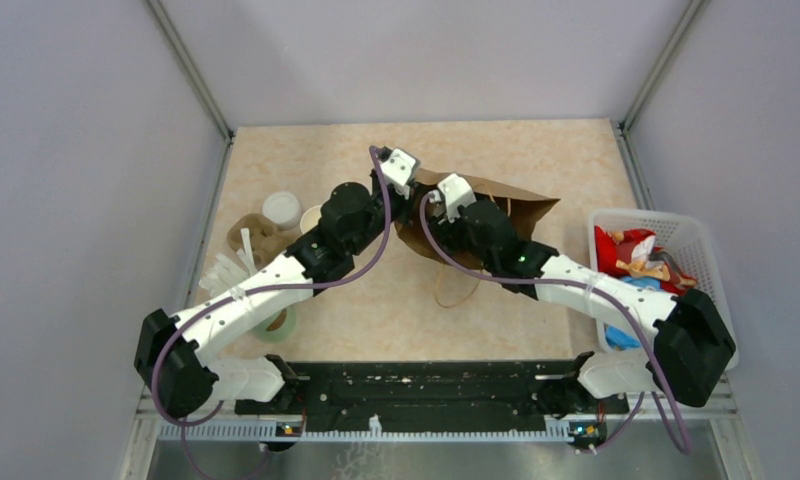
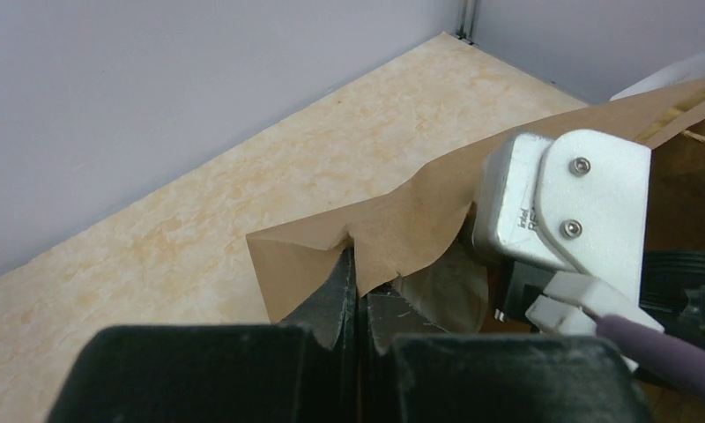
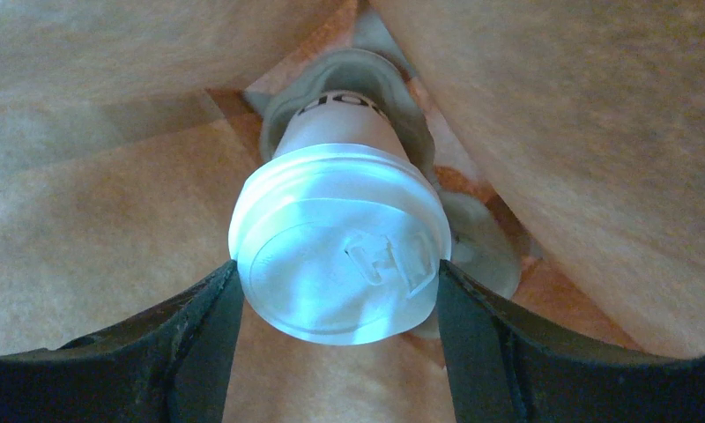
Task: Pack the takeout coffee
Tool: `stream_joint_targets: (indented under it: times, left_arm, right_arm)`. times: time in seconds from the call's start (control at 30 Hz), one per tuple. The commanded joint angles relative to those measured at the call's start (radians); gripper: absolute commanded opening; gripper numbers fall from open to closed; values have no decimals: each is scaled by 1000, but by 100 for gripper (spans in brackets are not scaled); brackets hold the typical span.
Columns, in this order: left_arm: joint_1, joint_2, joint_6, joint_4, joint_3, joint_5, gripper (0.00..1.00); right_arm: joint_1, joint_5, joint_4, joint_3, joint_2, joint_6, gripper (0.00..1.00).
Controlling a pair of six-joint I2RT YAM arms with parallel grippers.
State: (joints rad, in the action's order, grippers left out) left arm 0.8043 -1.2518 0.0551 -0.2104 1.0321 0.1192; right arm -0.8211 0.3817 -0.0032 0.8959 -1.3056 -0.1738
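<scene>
Your desk point(image 1: 306, 160) is pale marbled beige, boxed in by plain lavender-grey walls point(image 1: 76, 150) with metal posts point(image 1: 189, 70) at the far corners. A brown paper bag point(image 1: 521, 207) stands upright mid-desk. Your left hand point(image 2: 356, 282) is pressed together, pinching the bag's edge. Your right hand point(image 3: 336, 304) clasps the takeout coffee point(image 3: 331, 238) by its lid, inside the bag. A white basket point(image 1: 688, 238) sits at the desk's right edge.

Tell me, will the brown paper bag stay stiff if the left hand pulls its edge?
Probably not: the brown paper bag looks thin, and its rim buckles where the left hand pinches it. A hard pull might tear it. It likely sags without support.
</scene>
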Motion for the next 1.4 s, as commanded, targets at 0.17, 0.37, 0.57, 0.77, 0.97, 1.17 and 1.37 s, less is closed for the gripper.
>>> stream_joint_targets:
  times: [0.17, 0.37, 0.57, 0.77, 0.97, 1.17, 1.37]
  left_arm:
    - [14, 26, 21, -124, 30, 44, 0]
    - [12, 12, 41, -98, 60, 57, 0]
    - [12, -6, 32, -63, 85, 63, 0]
    - [12, 10, 22, -80, 69, 11, 0]
    - [13, 24, 29, -87, 46, -23, 0]
    - [13, 32, 35, -77, 39, -24, 0]
    - [13, 38, -8, -64, 26, -59, 0]
  right_arm:
    - [22, -208, -39, -100, 130, -205, 48]
    - [23, -212, -95, -94, 158, -289, 48]
    - [22, -239, -173, -34, 150, -367, 48]
    - [31, -167, -130, 3, 130, -370, 48]
    - [43, -89, -57, 21, 72, -330, 48]
    - [47, -60, -42, 0, 90, -327, 48]
    - [87, -75, -28, 18, 62, -312, 47]
